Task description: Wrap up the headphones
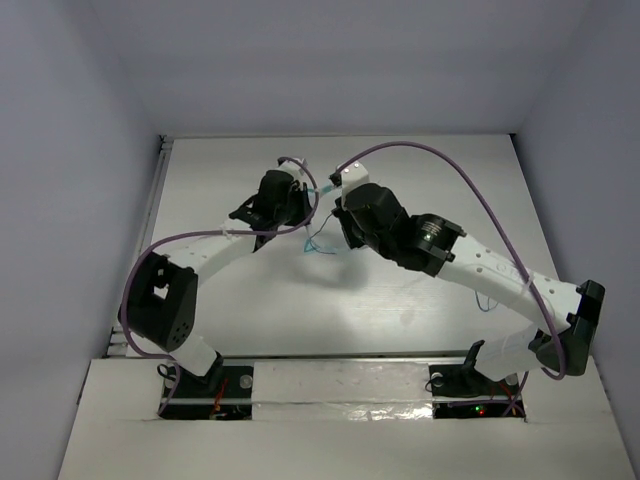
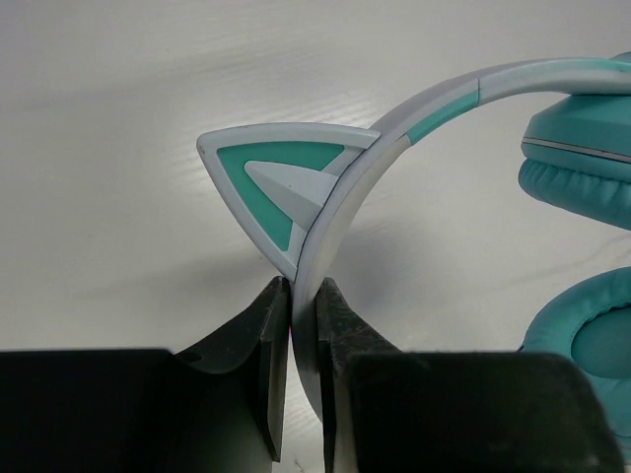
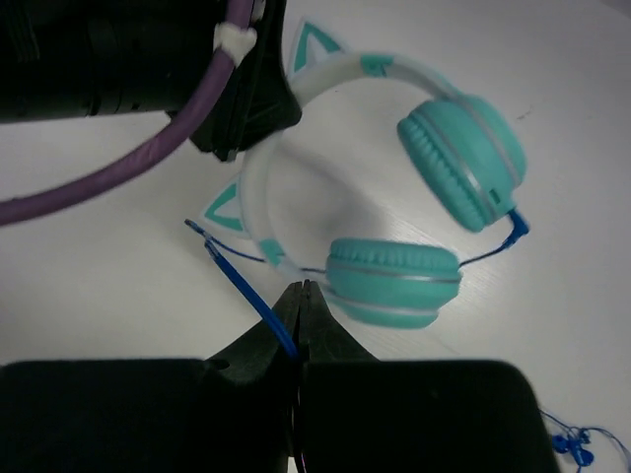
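At the left end effector (image 2: 304,288): jaws drawn almost together, pinching the pale headband (image 2: 360,168) edge-on, just below a teal cat ear (image 2: 271,177).
At the right end effector (image 3: 299,293): jaws closed to a sliver, with the dark-blue cord (image 3: 246,288) nipped at their tips.
Headphones (image 3: 394,281): at the far middle of the tabletop (image 1: 250,320), between the two wrists. Whether they are lifted or resting I cannot tell.
Cord run: it leaves the farther cup (image 3: 460,158), passes behind the nearer one, and bends back to the right pinch. A loose tangle (image 3: 582,443) lies apart on the tabletop.
Step in hand: judged to be the start of winding, with the left arm anchoring the band and the right holding the cord ready.
Next move: it likely calls for the right arm to carry the cord in a loop around the band or cups. The cord should stay lightly taut while the left grip holds firm. The loop must clear the purple cable (image 3: 118,177) close by.
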### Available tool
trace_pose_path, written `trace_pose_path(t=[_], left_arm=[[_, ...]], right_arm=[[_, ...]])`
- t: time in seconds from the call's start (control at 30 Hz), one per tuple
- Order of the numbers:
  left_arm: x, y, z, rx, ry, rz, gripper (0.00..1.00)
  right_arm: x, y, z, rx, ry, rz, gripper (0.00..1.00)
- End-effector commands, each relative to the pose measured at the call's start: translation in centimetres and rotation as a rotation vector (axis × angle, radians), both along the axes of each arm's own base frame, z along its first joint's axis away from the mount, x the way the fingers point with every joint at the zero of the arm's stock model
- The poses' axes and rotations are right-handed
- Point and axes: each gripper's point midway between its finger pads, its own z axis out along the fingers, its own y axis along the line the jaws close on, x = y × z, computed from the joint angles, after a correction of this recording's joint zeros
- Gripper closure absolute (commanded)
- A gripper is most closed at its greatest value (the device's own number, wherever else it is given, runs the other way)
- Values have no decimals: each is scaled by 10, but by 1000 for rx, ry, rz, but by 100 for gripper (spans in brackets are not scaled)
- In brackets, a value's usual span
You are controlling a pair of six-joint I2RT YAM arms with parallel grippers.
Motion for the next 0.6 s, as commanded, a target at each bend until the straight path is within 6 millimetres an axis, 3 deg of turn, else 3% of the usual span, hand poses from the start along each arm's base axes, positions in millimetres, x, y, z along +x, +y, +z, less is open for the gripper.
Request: trace_pose_path(t=[0.0, 0.2, 0.43, 0.57], left_arm=[[-3, -23, 52, -108, -151, -104, 100], [-20, -27, 34, -142, -104, -127, 100], [-36, -36, 65, -225, -128, -195, 100], [-55, -49, 65, -257, -110, -280, 100]], right_arm=[[13, -18, 21, -60, -81, -73, 100], [31, -41, 25, -80, -119, -166, 100], [57, -71, 28, -50, -148, -258, 100], [77, -83, 31, -20, -167, -304, 100]])
